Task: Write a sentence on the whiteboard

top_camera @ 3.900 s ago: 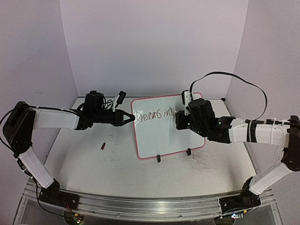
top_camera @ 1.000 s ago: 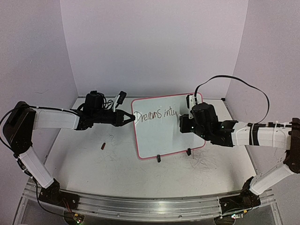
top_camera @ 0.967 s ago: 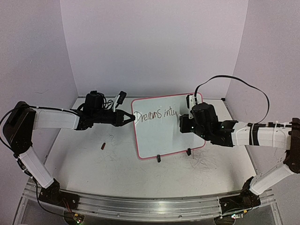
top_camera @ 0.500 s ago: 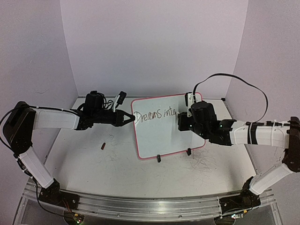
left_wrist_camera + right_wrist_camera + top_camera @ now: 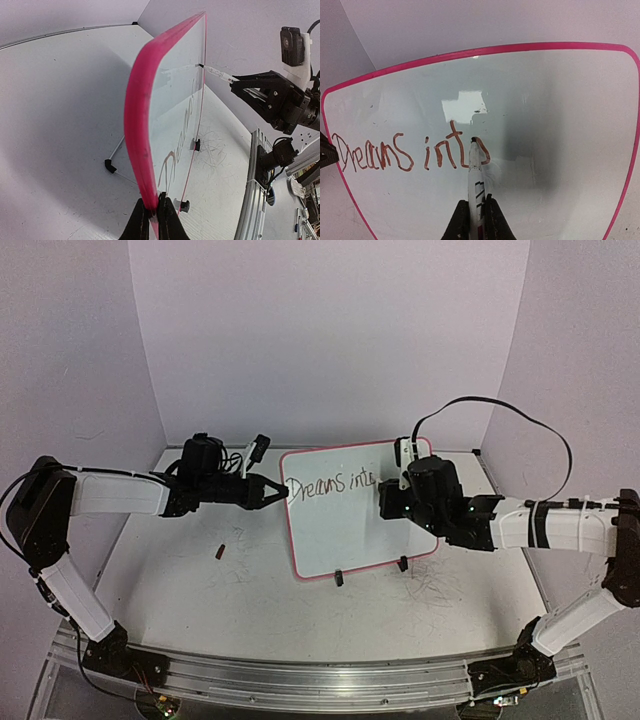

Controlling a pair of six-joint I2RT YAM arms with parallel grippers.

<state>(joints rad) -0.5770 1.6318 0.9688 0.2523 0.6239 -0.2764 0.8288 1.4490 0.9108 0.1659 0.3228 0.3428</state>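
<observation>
The sentence (image 5: 410, 152) reads "Dreams into", and the marker (image 5: 475, 175) tip touches the last "o". The glossy area to the right of the tip is blank, so I judge more words are left. The right gripper (image 5: 474, 210) is clamped on the slim white marker. The left gripper (image 5: 153, 202) pinches the upright whiteboard (image 5: 172, 115) by its rounded pink edge, directly between its fingers.

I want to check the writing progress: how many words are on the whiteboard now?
2. On the whiteboard, "Dreams" is at the left end of the line; "into" follows on its right, its last letter partly behind the marker tip. No other word shows.
</observation>
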